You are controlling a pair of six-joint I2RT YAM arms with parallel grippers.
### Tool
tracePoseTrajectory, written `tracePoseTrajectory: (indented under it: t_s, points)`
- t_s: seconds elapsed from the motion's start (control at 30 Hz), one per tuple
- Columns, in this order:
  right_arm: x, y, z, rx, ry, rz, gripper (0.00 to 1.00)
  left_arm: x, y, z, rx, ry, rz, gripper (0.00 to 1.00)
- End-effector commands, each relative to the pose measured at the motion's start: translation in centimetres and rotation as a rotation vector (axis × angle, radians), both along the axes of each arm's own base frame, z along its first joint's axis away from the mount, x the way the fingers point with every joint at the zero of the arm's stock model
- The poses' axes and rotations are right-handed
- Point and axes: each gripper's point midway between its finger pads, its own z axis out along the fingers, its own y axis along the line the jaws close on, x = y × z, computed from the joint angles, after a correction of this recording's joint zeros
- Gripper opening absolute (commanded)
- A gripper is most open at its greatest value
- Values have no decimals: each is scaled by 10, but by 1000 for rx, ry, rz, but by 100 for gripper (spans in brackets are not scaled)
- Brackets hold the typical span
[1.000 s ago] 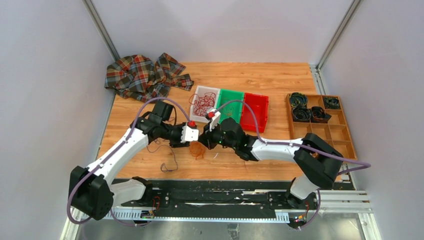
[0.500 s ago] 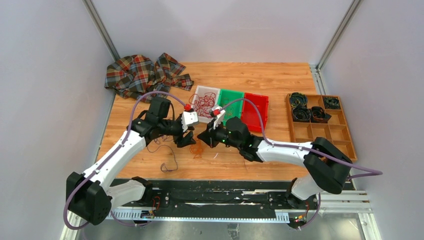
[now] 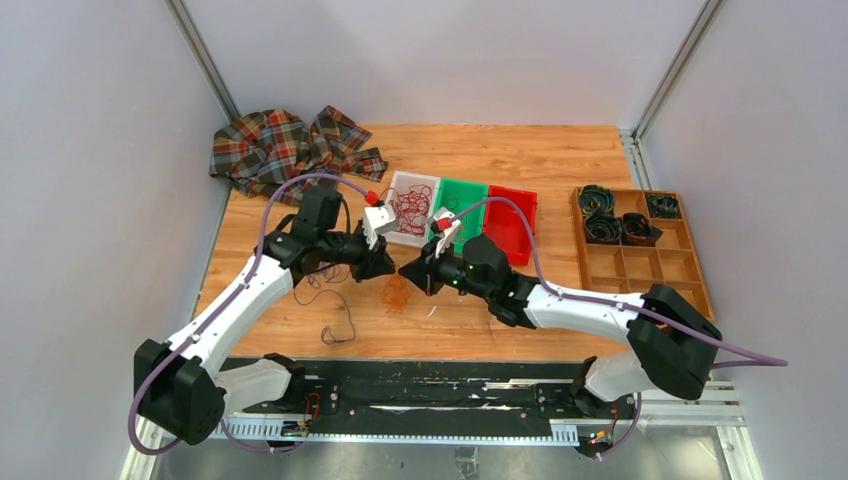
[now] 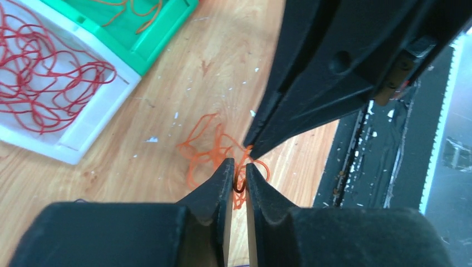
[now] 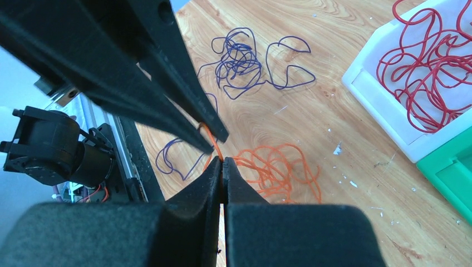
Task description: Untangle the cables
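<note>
A bunch of orange cable [image 3: 396, 294] hangs down to the wood between my two grippers; it shows in the left wrist view [image 4: 207, 156] and the right wrist view [image 5: 278, 169]. My left gripper [image 3: 386, 268] [image 4: 238, 166] is shut on a loop of it. My right gripper [image 3: 408, 270] [image 5: 222, 165] is shut on a strand of the same bunch, tip to tip with the left one, both above the table. Purple cable [image 3: 325, 285] [image 5: 245, 61] lies loose on the table under the left arm. Red cable [image 3: 408, 207] [image 4: 39, 67] fills the white bin [image 3: 391, 194].
A green bin [image 3: 462, 196] holding a few orange strands [image 4: 133, 8] and a red bin [image 3: 520, 240] stand beside the white one. A plaid cloth [image 3: 290, 150] lies at the back left. A wooden compartment tray [image 3: 690, 270] with black coils stands at the right.
Both grippers have risen and shifted towards the bins, staying tip to tip. A strand of the orange bunch has been drawn up from the table.
</note>
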Motion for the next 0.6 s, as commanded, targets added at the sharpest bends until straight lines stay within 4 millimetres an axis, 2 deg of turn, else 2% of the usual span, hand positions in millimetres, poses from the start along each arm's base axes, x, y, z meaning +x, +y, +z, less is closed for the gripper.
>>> tracePoseTrajectory:
  t_s: [0.0, 0.1, 0.3, 0.37, 0.43, 0.5, 0.57]
  points:
    - [0, -8, 10, 34, -8, -20, 1, 23, 1, 27, -23, -96, 113, 12]
    - [-1, -9, 13, 43, -6, -18, 1, 29, 5, 39, -31, -163, 157, 1]
    - [1, -10, 23, 61, -10, -38, 1, 33, 12, 60, -14, -256, 184, 1]
    - [9, -14, 29, 66, -14, -93, 13, 29, 12, 67, 10, -273, 180, 1]
    - [14, -18, 36, 73, -38, -143, 36, 26, 12, 73, 27, -283, 189, 1]
    - [17, -18, 47, 80, -80, -179, 51, 24, 13, 79, 30, -285, 213, 1]
    - [20, -18, 55, 82, -107, -208, 59, 19, 12, 84, 18, -269, 214, 1]
